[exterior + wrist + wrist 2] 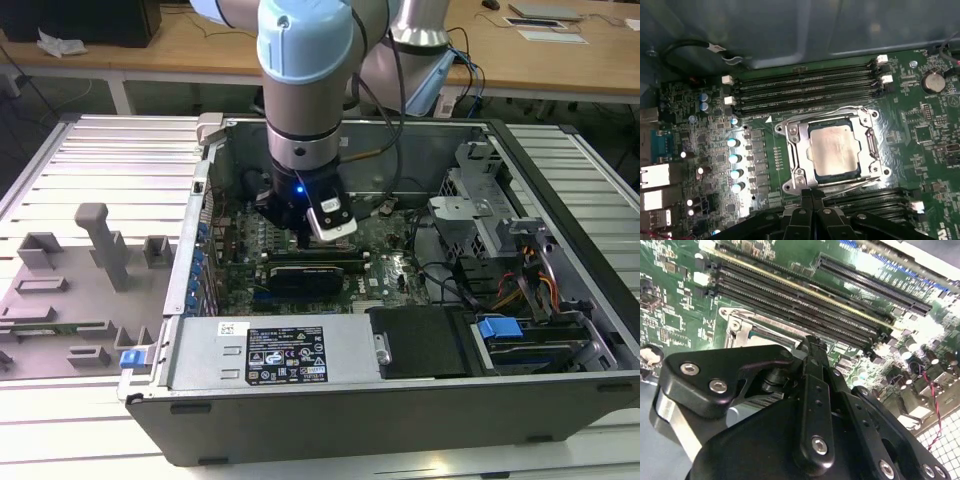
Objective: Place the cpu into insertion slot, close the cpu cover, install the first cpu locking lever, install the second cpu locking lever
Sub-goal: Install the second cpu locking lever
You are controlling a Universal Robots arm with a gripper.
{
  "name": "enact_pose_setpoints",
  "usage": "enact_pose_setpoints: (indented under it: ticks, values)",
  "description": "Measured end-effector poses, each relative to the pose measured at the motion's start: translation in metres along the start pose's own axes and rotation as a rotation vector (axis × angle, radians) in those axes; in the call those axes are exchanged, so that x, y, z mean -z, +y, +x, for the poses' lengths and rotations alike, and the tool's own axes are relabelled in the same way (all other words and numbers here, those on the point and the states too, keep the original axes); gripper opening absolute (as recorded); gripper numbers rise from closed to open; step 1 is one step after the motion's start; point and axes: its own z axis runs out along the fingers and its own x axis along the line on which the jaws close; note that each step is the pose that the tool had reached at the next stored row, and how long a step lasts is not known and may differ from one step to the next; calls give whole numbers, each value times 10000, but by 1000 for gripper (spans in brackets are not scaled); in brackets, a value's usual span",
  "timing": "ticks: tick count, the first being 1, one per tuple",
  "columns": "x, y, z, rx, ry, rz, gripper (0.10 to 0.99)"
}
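Gleaming square metal cpu (832, 154) framed by silver cpu cover (795, 150).

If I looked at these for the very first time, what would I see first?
Probably the big robot arm reaching down into the open computer case in the exterior view. In the first wrist view, the shiny square cpu sits in its insertion slot with the silver cpu cover down around it, in the middle of the green board. The black hand sits right at the cover's edge.
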Motion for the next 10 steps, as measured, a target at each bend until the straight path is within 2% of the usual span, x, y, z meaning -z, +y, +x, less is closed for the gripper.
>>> enact_pose_setpoints:
  ticks: [4, 10]
  values:
    - [-44, -39, 51, -5, 18, -129, 106]
    - [-110, -61, 117, -6, 21, -149, 106]
